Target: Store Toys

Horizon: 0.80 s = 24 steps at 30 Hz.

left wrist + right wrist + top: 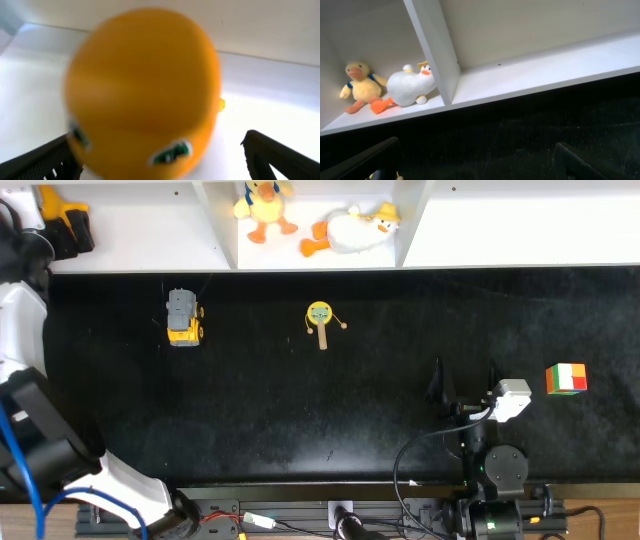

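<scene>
The left end effector [156,135] is inside the shelf's [220,225] left compartment. Its fingers are spread around a round orange toy [142,90], which touches one finger and stands clear of the other, so it looks set down rather than pinched. The right end effector [463,380] hangs over the bench [300,410] in front of the shelf's right compartment, fingers spread and holding nothing.

The next pick likely turns on the truck. The cube lies just to the right of the right end effector, about as far out from the shelf, so the right arm is much the nearer. The truck [184,317] sits near the shelf's left compartment, its long axis running toward the shelf. The rattle [320,320] sits before the middle compartment, handle pointing away from the shelf.

Three toys are on the bench: one truck, one rattle, one cube. Three are in the shelf: one orange toy, one yellow duck [265,205] and one white duck [350,230].
</scene>
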### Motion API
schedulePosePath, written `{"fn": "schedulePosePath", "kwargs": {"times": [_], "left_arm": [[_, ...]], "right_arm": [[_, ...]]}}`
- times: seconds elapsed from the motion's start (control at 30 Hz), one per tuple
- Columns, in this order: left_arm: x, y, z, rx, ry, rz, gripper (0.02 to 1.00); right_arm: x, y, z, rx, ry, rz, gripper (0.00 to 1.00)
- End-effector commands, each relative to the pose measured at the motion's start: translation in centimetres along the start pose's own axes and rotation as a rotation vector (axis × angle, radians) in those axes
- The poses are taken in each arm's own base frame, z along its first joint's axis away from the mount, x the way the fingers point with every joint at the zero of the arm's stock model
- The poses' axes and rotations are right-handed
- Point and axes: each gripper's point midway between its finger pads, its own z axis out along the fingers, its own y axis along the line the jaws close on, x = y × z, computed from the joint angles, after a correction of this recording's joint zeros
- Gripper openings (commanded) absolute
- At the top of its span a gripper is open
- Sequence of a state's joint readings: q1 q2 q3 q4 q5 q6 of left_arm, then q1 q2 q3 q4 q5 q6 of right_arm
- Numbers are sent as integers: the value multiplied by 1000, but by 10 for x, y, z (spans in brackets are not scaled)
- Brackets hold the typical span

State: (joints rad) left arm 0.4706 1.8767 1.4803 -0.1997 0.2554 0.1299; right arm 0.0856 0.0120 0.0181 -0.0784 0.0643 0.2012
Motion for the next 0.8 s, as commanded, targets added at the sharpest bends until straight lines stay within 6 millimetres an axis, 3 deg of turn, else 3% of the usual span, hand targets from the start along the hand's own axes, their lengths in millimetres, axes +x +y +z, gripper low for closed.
{"fn": "schedulePosePath", "kwargs": {"times": [0.03,0.2,0.37,0.57,0.8], "left_arm": [[-39,1,-42,-66,-72,22,998],[-30,6,-68,-125,-2,10,998],[-4,-2,-92,-122,121,-13,998],[27,-39,-124,37,263,-60,998],[68,-88,-142,155,455,-57,998]], "right_arm": [[3,-1,0,1,0,-7,993],[3,-1,0,1,0,-7,996],[3,-1,0,1,0,-7,996],[3,-1,0,1,0,-7,996],[3,-1,0,1,0,-7,996]]}}
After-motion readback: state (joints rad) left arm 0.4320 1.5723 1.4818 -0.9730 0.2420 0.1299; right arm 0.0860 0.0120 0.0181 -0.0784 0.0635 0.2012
